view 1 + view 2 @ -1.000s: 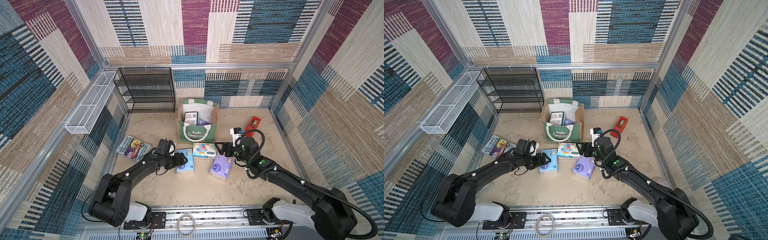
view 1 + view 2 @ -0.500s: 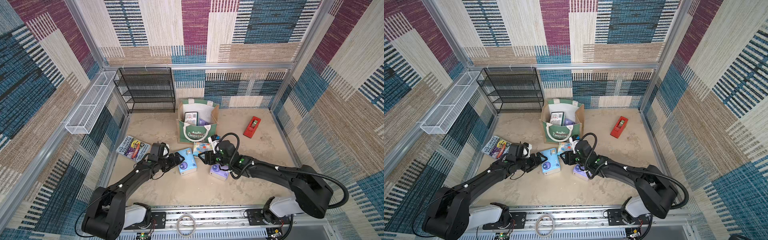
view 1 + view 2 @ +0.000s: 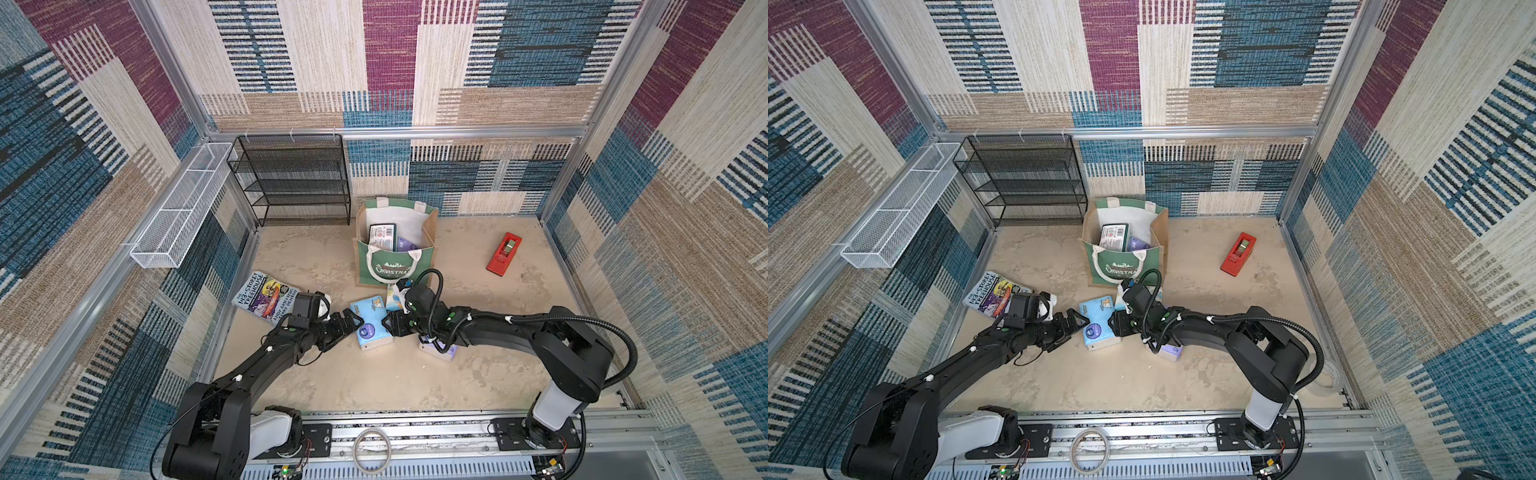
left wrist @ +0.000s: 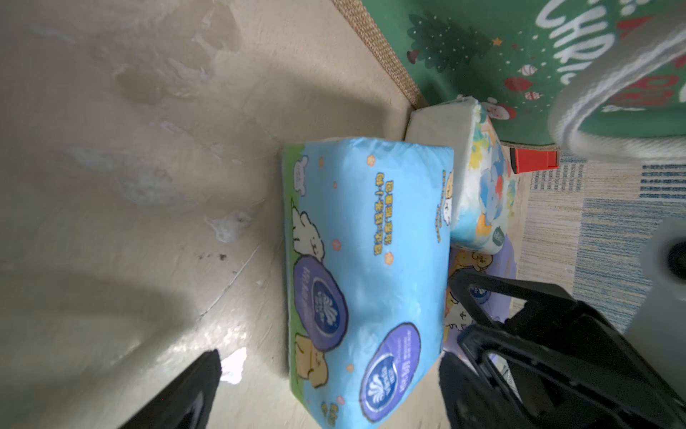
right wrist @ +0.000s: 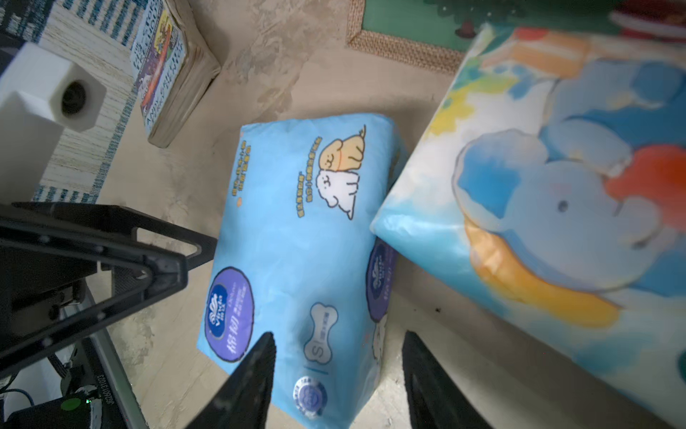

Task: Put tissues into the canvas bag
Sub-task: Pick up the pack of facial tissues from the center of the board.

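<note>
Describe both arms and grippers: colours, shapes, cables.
The left arm and right arm are black jointed links on white base segments. A ribbed black cable loops along the right arm. The left gripper and right gripper have black triangular open-frame fingers.

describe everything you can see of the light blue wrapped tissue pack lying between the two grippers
The light blue wrapped tissue pack is a soft, glossy plastic brick printed with white and tan puppies, purple oval logos and yellow lettering. It lies flat on the beige table. The white elephant-print pack abuts its far corner. The left gripper and right gripper flank its near end, open, not clamping it.
</note>
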Available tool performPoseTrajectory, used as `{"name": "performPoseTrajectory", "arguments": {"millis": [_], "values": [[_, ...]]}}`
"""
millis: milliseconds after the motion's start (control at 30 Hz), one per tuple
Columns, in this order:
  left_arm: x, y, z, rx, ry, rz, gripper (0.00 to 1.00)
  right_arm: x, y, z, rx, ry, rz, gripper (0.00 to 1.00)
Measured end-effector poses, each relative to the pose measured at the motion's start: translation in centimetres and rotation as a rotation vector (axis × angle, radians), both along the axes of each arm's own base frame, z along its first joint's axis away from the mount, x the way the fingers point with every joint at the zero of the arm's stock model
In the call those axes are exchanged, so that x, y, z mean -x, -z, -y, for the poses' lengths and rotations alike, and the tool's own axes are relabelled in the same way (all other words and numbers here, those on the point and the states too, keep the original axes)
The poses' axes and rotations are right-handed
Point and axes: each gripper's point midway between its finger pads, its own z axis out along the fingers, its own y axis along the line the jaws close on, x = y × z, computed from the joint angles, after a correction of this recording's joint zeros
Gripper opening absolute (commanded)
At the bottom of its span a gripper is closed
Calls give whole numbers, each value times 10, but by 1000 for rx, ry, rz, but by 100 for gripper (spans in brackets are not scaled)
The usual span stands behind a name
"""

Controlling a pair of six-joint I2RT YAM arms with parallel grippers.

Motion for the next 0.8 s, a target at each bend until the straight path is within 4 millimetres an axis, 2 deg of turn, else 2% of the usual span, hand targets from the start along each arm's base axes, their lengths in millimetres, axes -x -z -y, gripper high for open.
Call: {"name": "performPoseTrajectory", "arguments": {"millis": [200,267,400,633,800], "values": [[-1,2,5,19,23,-2,96,-1,9,-5,12,-1,-18,57],[-2,6,5,16,30,-6,96,-3,12,-9,13,1,-24,52],[1,12,7,21,47,-21,94,-6,18,-12,12,13,-46,51],[1,16,14,57,76,-23,92,-6,22,-9,-7,33,-72,45],[1,19,18,83,90,-16,91,-8,29,2,-35,64,-100,45]]}}
